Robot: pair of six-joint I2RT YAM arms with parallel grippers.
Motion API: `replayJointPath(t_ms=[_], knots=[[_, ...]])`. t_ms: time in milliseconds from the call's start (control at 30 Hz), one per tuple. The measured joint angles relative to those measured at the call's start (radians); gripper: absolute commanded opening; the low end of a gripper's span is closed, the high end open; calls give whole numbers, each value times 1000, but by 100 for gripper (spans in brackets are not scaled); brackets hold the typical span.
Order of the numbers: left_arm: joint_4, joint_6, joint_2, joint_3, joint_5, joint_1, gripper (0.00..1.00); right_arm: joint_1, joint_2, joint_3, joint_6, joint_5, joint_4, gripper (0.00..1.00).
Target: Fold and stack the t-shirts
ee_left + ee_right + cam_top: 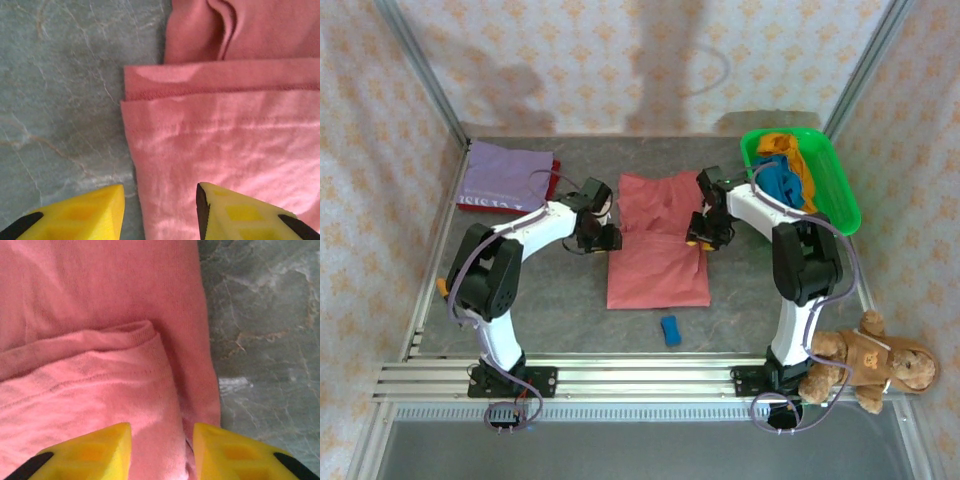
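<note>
Left tool (pixel 160 200) straddles edge of salmon-pink shirt (pixel 225 140).

Salmon-pink t-shirt (pixel 658 262) lies half-folded mid-table, lilac shirt (pixel 500 170) atop dark red shirt (pixel 510 206) left, blue shirt (pixel 782 181) and orange shirt (pixel 790 148) crumpled right.

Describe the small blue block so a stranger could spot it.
Find the big salmon-pink t-shirt spread mid-table. Just off its near edge lies the small blue block, alone on the grey table. Unlike the blue t-shirt in the green bin, it is small and blocky.
</note>
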Motion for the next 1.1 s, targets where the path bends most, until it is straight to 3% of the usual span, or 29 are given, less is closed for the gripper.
replayJointPath(t_ms=[167,300,467,600,800,967,1100], knots=[[7,10,56,30,0,7,41,-4,44,22,-3,-24,13,33],[21,16,95,47,3,7,31,-3,87,49,-10,-33,16,31],[39,26,133,63,25,10,10,-4,110,79,-22,-50,16,14],[43,23,134,68,37,11,0,-4,111,82,-32,-58,15,0],[35,27,92,65,33,11,0,-6,86,58,-28,-58,24,0],[32,26,-47,60,33,11,0,-6,-60,-42,-3,-50,37,0],[23,26,-73,101,42,11,0,-11,-147,-80,18,-40,50,0]])
